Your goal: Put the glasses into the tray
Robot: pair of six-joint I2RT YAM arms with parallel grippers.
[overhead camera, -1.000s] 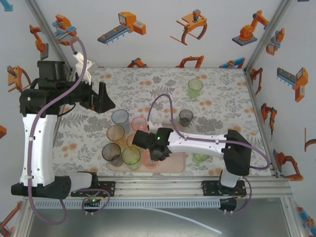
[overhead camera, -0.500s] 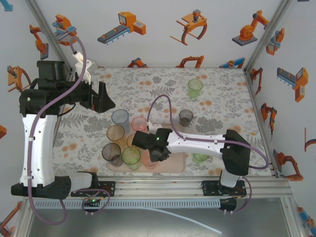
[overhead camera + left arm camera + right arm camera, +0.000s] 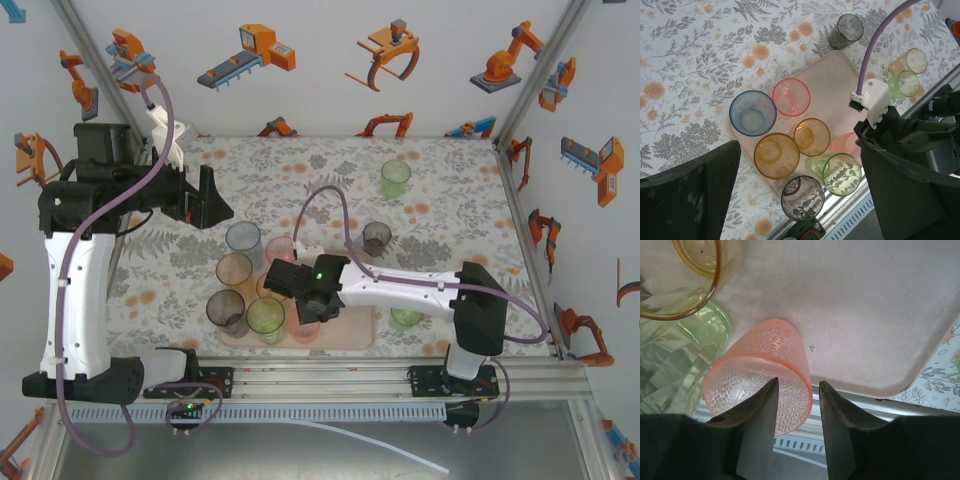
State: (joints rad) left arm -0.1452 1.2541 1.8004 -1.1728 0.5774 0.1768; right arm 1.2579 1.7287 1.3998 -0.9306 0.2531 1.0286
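The pale pink tray point(image 3: 355, 335) lies at the near middle of the table and holds several glasses point(image 3: 776, 155) in blue, pink, orange, green and grey. My right gripper point(image 3: 305, 318) is over the tray's near edge. In the right wrist view its jaws point(image 3: 798, 385) are open and straddle the rim of a dimpled pink glass point(image 3: 765, 370) that stands on the tray point(image 3: 865, 315); one finger is inside the glass, the other outside. My left gripper point(image 3: 210, 205) hangs wide open and empty above the table's left side, high up behind and left of the tray point(image 3: 832, 82).
Off the tray stand a green glass point(image 3: 395, 178) at the back right, a grey glass point(image 3: 377, 238) mid-table, and a green one point(image 3: 406, 318) beside an orange one point(image 3: 915, 61) under the right arm. The metal rail point(image 3: 330, 380) runs along the near edge.
The right jaws have parted from the pink glass's wall, and the right gripper has shifted slightly up and left. The left arm has not moved.
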